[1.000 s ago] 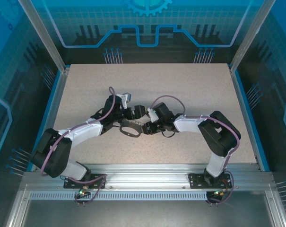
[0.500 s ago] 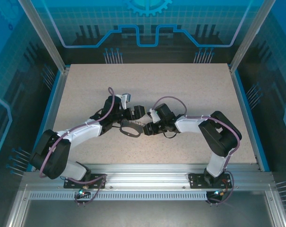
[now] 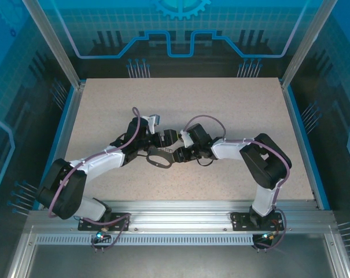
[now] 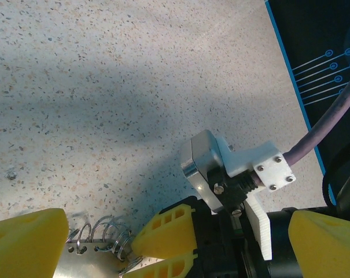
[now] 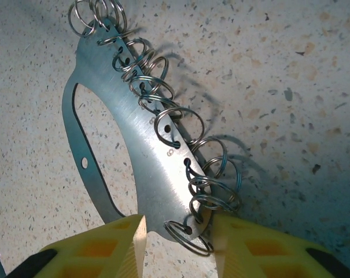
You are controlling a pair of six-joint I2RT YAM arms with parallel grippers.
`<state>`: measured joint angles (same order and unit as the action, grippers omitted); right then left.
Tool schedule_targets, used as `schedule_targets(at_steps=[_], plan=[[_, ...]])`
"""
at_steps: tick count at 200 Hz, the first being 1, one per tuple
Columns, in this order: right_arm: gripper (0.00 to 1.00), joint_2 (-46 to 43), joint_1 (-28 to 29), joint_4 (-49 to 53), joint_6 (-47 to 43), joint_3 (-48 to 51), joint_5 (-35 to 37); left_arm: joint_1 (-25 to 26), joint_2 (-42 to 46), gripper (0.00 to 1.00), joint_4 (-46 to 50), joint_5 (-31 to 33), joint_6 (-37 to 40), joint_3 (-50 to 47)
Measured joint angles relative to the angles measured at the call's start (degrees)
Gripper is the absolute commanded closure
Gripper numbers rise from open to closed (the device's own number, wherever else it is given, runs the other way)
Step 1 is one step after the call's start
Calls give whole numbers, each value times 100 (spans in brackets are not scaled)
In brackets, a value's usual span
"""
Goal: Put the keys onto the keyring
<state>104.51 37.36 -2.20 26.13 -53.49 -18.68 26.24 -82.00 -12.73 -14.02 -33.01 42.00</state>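
Since seemingly stiff, light, slick: moving to grip keyring (image 5: 146, 168) by plate end with right end effector (image 5: 177, 227), left end effector (image 4: 175, 234) wide.

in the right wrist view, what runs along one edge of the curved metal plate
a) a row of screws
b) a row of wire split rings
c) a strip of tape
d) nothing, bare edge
b: several silvery split rings are looped through holes along one edge of the metal plate.
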Motion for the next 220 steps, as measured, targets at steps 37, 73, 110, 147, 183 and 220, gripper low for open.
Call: schedule_targets(at_steps=[37, 73, 110, 147, 183, 220], plan=[[70, -2, 9, 4, -2, -2, -79, 0, 0, 1, 0, 2, 0, -7], [71, -33, 20, 9, -2, 37, -114, 0, 0, 1, 0, 0, 0, -13], [71, -81, 46, 22, -22, 136, -105, 0, 13, 1, 0, 2, 0, -17], [71, -81, 52, 76, -22, 214, -66, 0, 72, 1, 0, 2, 0, -35], [74, -81, 50, 81, -22, 214, -9, 0, 76, 1, 0, 0, 0, -48], [81, -81, 52, 87, -39, 214, 26, 0, 83, 1, 2, 2, 0, -59]])
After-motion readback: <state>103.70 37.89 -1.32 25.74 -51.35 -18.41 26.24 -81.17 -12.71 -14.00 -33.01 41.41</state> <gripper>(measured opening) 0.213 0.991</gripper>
